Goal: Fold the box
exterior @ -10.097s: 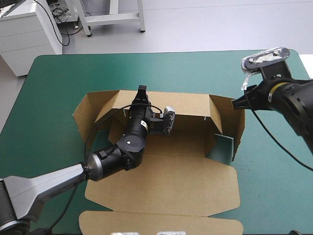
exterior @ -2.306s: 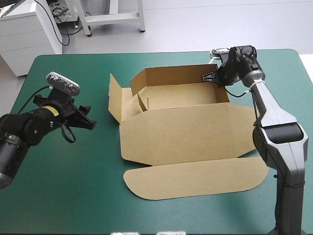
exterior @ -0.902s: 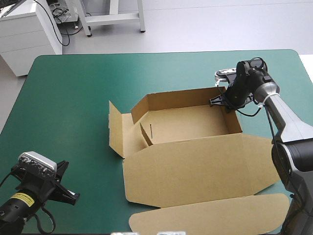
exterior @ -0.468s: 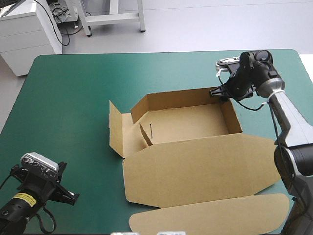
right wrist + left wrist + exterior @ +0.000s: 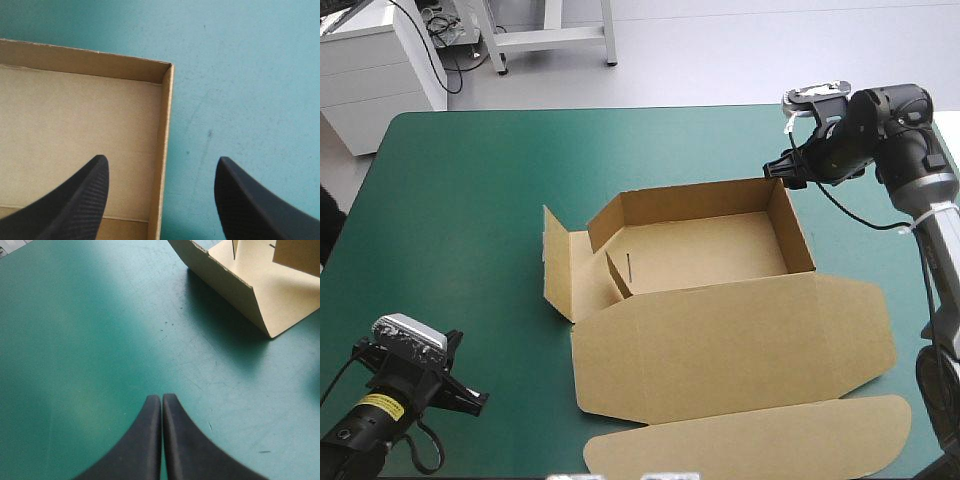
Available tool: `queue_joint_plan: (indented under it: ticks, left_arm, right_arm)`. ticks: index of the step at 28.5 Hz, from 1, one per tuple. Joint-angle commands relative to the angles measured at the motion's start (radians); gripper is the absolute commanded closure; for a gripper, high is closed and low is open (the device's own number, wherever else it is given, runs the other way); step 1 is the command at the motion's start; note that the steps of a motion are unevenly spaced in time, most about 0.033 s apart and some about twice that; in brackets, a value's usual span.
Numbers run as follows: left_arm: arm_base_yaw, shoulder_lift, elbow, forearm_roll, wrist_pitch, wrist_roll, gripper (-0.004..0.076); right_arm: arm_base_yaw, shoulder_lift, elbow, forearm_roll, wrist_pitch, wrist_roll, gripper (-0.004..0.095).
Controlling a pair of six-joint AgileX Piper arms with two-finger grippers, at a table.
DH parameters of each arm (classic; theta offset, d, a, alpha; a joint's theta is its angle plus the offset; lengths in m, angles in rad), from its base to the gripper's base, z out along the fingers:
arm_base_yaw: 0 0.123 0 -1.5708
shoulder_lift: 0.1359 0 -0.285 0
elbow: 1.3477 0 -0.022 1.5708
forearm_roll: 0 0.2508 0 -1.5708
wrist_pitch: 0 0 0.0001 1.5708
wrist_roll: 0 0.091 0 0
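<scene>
The brown box [image 5: 705, 255] sits at the middle of the counter [image 5: 470, 180] as an open tray, lid flat toward the near edge (a side flap stands out at its left). The right claw [image 5: 782, 172] hovers spread wide, empty, over the tray's far right corner; the left claw [image 5: 161, 397], pressed together and empty, hangs by the near left corner

Bright, even light throughout. We note the box [image 5: 230, 287] casting a soft shadow on the teal-green cover [image 5: 100, 340], which carries a pale sheen.
</scene>
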Motion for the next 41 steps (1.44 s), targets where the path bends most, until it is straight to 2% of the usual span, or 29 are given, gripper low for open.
queue_joint_plan:
  ticks: [1, 13, 16, 20, 23, 26, 27, 37, 40, 41]
  left_arm:
    - [-0.002, 0.004, -0.024, -0.003, -0.071, -0.01, 0.0731]
    - [-0.002, 0.004, -0.024, -0.003, -0.071, -0.01, 0.0731]
    - [-0.002, 0.004, -0.024, -0.003, -0.071, -0.01, 0.0731]
    - [-0.002, 0.004, -0.024, -0.001, -0.071, -0.014, 0.0731]
    - [-0.002, 0.004, -0.024, -0.001, -0.071, -0.014, 0.0731]
    - [-0.002, 0.004, -0.024, -0.001, -0.073, -0.014, 0.0731]
    - [-0.002, 0.004, -0.024, -0.001, -0.077, -0.014, 0.0731]
    - [-0.002, 0.004, -0.024, 0.0, -0.077, -0.01, 0.0729]
    - [-0.002, 0.004, -0.024, 0.0, -0.075, 0.028, 0.0688]
    - [-0.002, 0.004, -0.024, 0.0, -0.075, 0.041, 0.0649]
  right_arm:
    - [-0.003, -0.017, -0.028, -0.017, 0.011, 0.005, 0.0334]
    - [-0.003, 0.216, -0.026, -0.022, 0.011, 0.036, 0.0336]
    - [-0.003, 0.253, -0.026, 0.0, 0.011, 0.047, 0.0369]
    - [-0.003, 0.285, -0.026, 0.0, 0.011, 0.072, 0.0498]
    - [-0.003, 0.294, -0.026, 0.0, 0.011, 0.088, 0.0668]
    - [-0.003, 0.298, -0.026, 0.0, 0.011, 0.088, 0.0891]
    - [-0.003, 0.298, -0.026, -0.002, 0.011, 0.088, 0.0925]
    - [-0.003, 0.212, -0.028, -0.004, 0.011, 0.088, 0.0928]
    - [-0.003, 0.162, -0.028, -0.028, 0.011, 0.088, 0.0928]
    - [-0.003, 0.144, -0.028, -0.039, 0.011, 0.088, 0.0928]
